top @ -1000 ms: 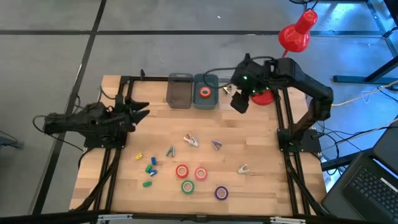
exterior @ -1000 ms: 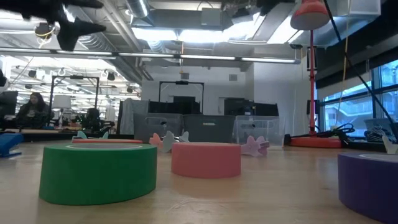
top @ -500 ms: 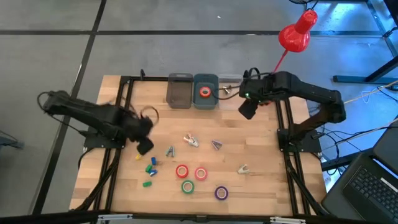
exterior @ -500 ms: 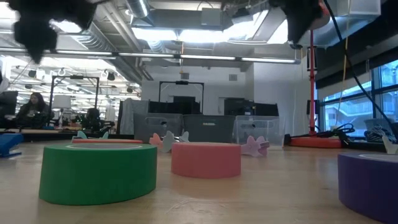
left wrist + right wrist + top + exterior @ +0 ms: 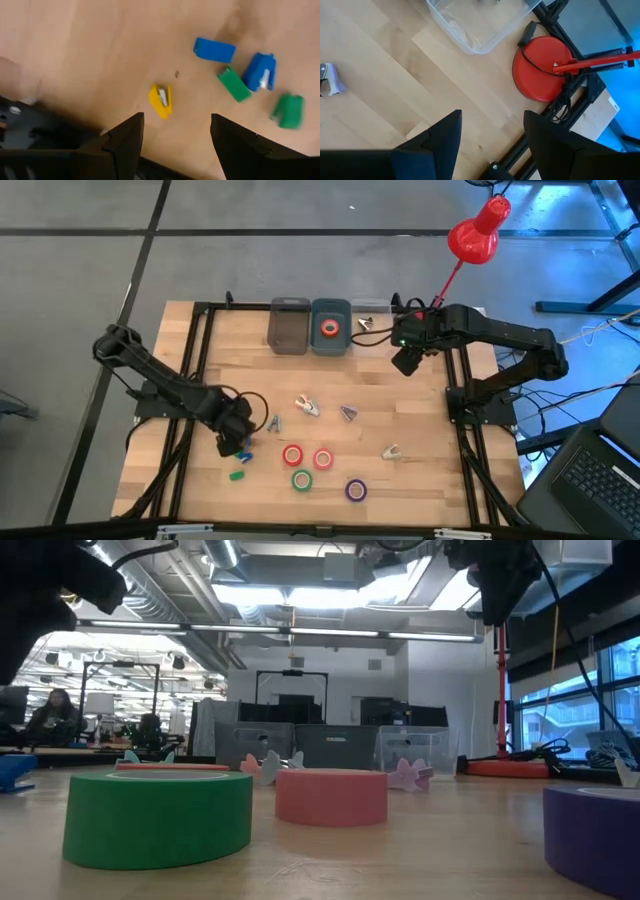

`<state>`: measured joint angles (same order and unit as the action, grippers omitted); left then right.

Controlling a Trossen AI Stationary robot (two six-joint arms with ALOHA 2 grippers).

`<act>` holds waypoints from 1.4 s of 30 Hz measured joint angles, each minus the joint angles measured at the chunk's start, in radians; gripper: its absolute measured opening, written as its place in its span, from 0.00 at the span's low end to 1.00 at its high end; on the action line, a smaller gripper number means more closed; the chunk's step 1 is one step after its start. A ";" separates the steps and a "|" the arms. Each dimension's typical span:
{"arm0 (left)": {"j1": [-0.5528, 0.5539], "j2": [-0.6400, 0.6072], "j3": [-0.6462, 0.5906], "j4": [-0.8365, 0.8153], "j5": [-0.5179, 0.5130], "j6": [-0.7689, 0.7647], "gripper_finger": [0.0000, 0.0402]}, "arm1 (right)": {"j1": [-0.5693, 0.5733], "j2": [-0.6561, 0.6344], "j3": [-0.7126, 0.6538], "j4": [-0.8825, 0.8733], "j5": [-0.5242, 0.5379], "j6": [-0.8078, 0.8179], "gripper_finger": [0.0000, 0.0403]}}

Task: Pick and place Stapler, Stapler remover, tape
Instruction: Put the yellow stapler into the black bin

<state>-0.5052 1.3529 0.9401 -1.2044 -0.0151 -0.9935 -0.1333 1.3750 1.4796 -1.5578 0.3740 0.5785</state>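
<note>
Tape rolls: four on the bench near its front edge — two red, green, purple; a fifth orange-red roll sits in the blue-grey bin at the back edge.
Staplers: small blocky pieces toward the front-left — yellow, two blue, two green in the left wrist view, none touching the fingers.
Staple removers: small pale claw-shaped pieces mid-bench and one bluish; another lies in the clear bin at the back.
Left gripper: low over the stapler cluster, fingers apart, nothing between them; yellow stapler lies in line with the gap.
Right gripper: near the back-right corner, beside the clear bin, fingers apart and empty.
Dark bin: at the back edge, just left of the blue-grey bin.
Red lamp: its round base on the back-right corner.
Low view: green roll, pink-red roll, purple roll in front.
Person: seated far off in the room behind.
</note>
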 joint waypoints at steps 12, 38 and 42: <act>-0.045 0.067 -0.092 0.095 0.042 -0.097 0.54 | 0.000 -0.001 0.000 0.028 0.000 -0.037 0.53; -0.089 0.066 -0.265 0.314 0.037 -0.117 0.54 | 0.000 0.000 0.001 0.047 -0.011 -0.067 0.53; -0.103 0.066 -0.277 0.308 0.037 -0.117 0.54 | 0.000 0.000 0.001 0.046 -0.011 -0.067 0.53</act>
<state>-0.6079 1.4193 0.6635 -0.8967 0.0216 -1.1103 -0.1333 1.3750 1.4803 -1.5116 0.3626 0.5114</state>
